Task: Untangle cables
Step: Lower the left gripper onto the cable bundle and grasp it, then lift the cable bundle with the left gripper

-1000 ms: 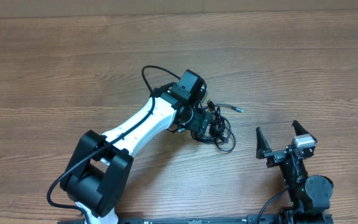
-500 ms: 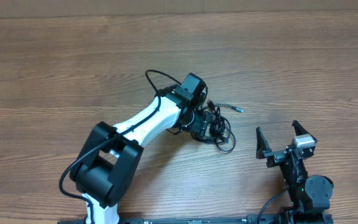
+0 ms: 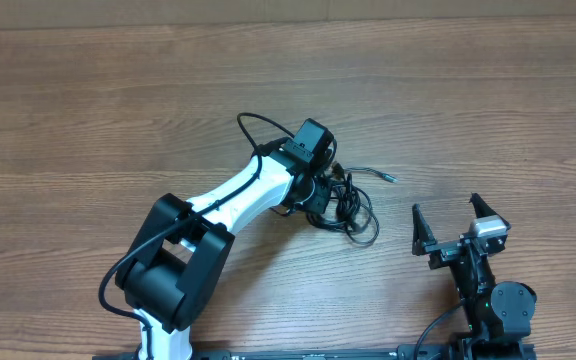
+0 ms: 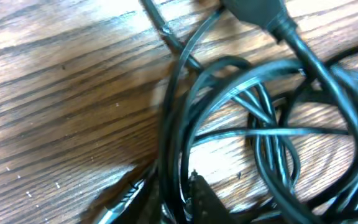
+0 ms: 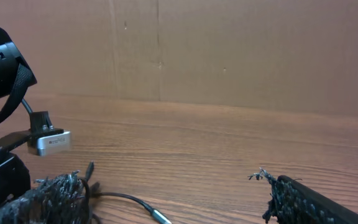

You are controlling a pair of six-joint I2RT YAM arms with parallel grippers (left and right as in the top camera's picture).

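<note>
Pinches strands of the cables (image 3: pixel 356 208) with the left tool (image 3: pixel 324 196), nearly shut, likely to tug them loose where tangled mid-way across the surface (image 3: pixel 118 100). Holds the right tool (image 3: pixel 444 206) wide open, empty, beside them, probably for a loose end.

Matt brown wood-grain table (image 3: pixel 118 120), glossy black plastic-sheathed cables (image 4: pixel 272 130), smooth white plastic shell on left arm (image 3: pixel 243 190).

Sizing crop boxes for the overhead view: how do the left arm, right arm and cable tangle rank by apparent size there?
1. Left arm: largest by far, though raised nearer the camera.
2. Right arm: only partly in frame.
3. Cable tangle: smallest.
</note>
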